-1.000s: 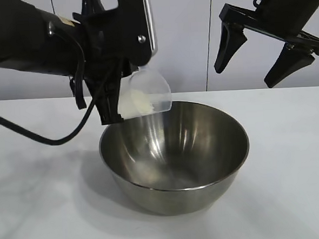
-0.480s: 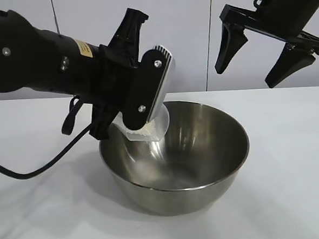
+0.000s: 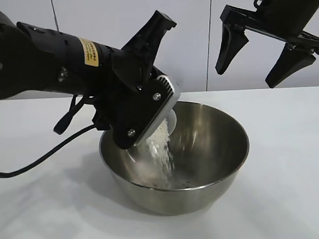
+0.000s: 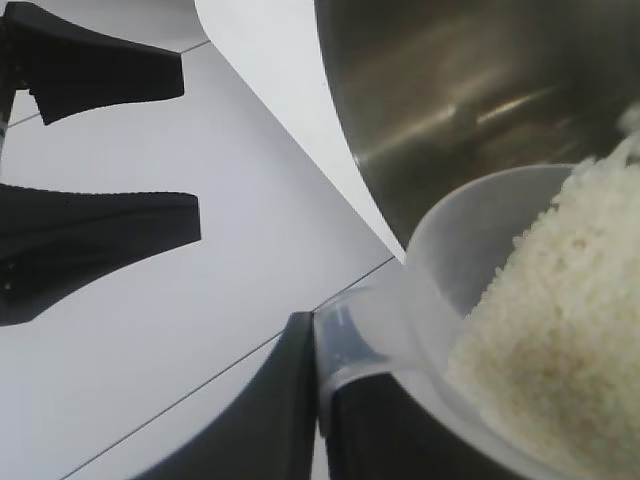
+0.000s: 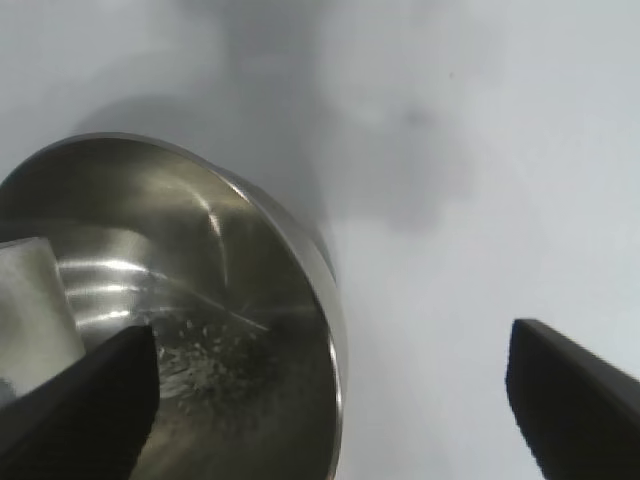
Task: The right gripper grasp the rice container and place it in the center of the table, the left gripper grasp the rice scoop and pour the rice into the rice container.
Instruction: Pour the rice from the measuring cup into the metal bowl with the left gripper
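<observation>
The rice container point(image 3: 215, 143), a big steel bowl, stands on the white table point(image 3: 293, 176). My left gripper point(image 3: 149, 128) reaches over its back-left rim, shut on the tab handle of the rice scoop point(image 3: 171, 120), which is tipped steeply downward. Rice point(image 3: 162, 147) streams from the scoop into the bowl. In the left wrist view the scoop point(image 4: 440, 260) is heaped with rice point(image 4: 560, 340), and its handle sits pinched in the left gripper point(image 4: 320, 335). Scattered grains point(image 5: 205, 362) lie on the bowl's bottom. My right gripper point(image 3: 245, 76) hangs open and empty above the bowl's back right.
Bare tabletop surrounds the bowl point(image 5: 250, 270) on all sides. The left arm's black cable point(image 3: 37, 159) hangs in the air left of the bowl. A pale panelled wall point(image 3: 198, 36) stands behind the table.
The left gripper has rolled over and dipped lower into the bowl, tipping the scoop; the rice that sat in the scoop now pours out. The right gripper has not moved.
</observation>
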Controlling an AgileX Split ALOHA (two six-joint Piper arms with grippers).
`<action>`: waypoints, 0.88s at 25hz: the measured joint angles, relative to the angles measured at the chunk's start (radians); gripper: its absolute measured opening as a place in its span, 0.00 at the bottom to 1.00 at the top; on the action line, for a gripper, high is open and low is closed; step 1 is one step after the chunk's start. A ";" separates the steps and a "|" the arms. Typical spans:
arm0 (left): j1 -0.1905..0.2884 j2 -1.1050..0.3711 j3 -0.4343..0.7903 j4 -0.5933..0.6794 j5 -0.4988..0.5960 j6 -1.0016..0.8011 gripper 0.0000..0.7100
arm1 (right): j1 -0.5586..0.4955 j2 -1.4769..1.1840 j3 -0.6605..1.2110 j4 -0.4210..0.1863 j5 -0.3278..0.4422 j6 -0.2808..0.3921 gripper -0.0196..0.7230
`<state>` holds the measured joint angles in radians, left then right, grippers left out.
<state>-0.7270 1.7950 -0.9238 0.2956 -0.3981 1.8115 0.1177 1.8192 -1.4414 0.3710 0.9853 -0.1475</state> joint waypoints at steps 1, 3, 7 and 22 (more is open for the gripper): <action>0.000 0.004 -0.005 0.003 -0.008 0.004 0.00 | 0.000 0.000 0.000 0.000 0.000 -0.002 0.91; 0.000 0.017 -0.019 0.006 -0.022 0.013 0.00 | 0.000 0.000 0.000 0.000 0.003 -0.004 0.91; 0.001 0.041 -0.026 0.028 -0.030 0.099 0.00 | 0.000 0.000 0.000 -0.001 0.013 -0.006 0.91; 0.046 0.044 -0.027 0.140 -0.069 0.366 0.00 | 0.000 0.000 0.000 -0.001 0.015 -0.020 0.91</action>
<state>-0.6807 1.8390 -0.9513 0.4358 -0.4675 2.1778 0.1177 1.8192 -1.4414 0.3704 0.9998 -0.1672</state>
